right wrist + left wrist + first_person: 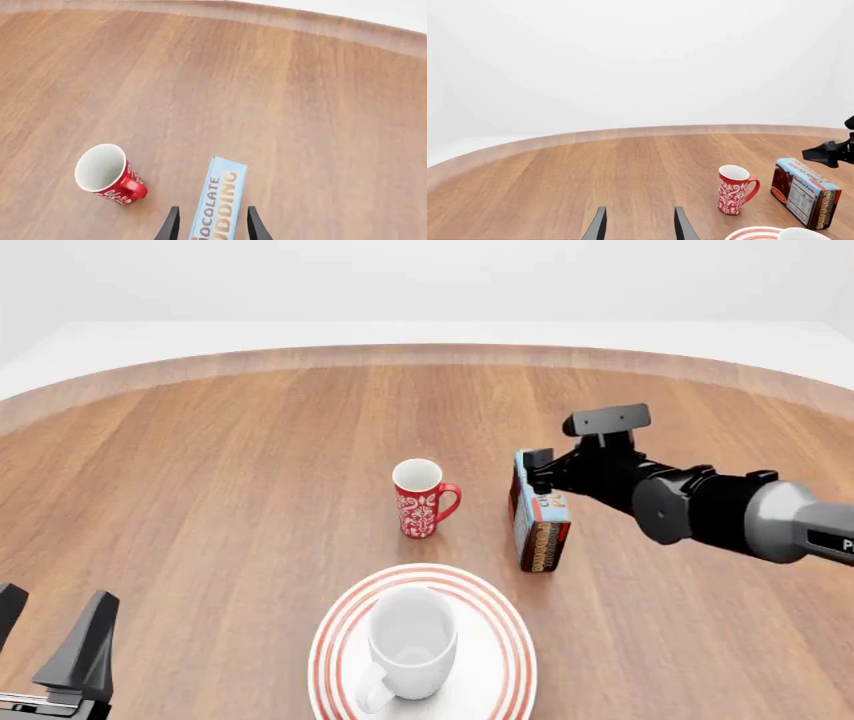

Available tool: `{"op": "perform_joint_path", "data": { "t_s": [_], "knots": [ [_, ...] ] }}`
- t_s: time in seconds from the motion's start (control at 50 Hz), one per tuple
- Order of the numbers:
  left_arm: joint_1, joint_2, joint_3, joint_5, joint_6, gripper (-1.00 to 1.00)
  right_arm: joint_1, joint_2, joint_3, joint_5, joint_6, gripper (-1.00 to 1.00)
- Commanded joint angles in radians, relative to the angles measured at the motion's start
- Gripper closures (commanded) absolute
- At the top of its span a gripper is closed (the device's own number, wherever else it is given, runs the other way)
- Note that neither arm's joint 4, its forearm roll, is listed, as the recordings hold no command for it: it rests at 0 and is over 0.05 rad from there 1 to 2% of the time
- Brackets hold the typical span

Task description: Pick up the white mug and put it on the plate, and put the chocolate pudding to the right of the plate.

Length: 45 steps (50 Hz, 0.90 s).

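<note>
The white mug (407,642) stands upright on the plate (513,645), handle toward the near edge. The chocolate pudding (541,512) stands on its edge on the table, just beyond the plate's right side. My right gripper (539,473) is open, with one finger on either side of the carton's upper end. In the right wrist view a small gap shows between each finger and the chocolate pudding (218,200) inside the right gripper (212,223). My left gripper (48,632) is open and empty at the near left, far from the plate; the left wrist view shows it (639,227) over bare wood.
A red mug (424,498) with a white floral pattern stands just left of the carton and beyond the plate. The round wooden table's far rim (427,355) curves across the back. The right arm (707,505) reaches in from the right.
</note>
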State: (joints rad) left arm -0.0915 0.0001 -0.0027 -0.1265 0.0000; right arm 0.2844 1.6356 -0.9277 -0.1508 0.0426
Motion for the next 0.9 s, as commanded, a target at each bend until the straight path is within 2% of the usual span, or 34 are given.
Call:
{"op": "perform_joint_path", "data": {
  "t_s": [0.02, 0.4, 0.9],
  "knots": [
    [0.002, 0.000, 0.000, 0.003, 0.001, -1.00, -0.001, 0.039, 0.008, -0.016, 0.037, -1.00],
    [0.005, 0.000, 0.001, 0.010, 0.001, -1.00, 0.008, 0.100, -0.007, -0.032, 0.104, -1.00],
    [0.004, 0.000, 0.001, 0.019, 0.001, -1.00, 0.007, 0.133, 0.005, -0.067, 0.158, -1.00]
  ]
}}
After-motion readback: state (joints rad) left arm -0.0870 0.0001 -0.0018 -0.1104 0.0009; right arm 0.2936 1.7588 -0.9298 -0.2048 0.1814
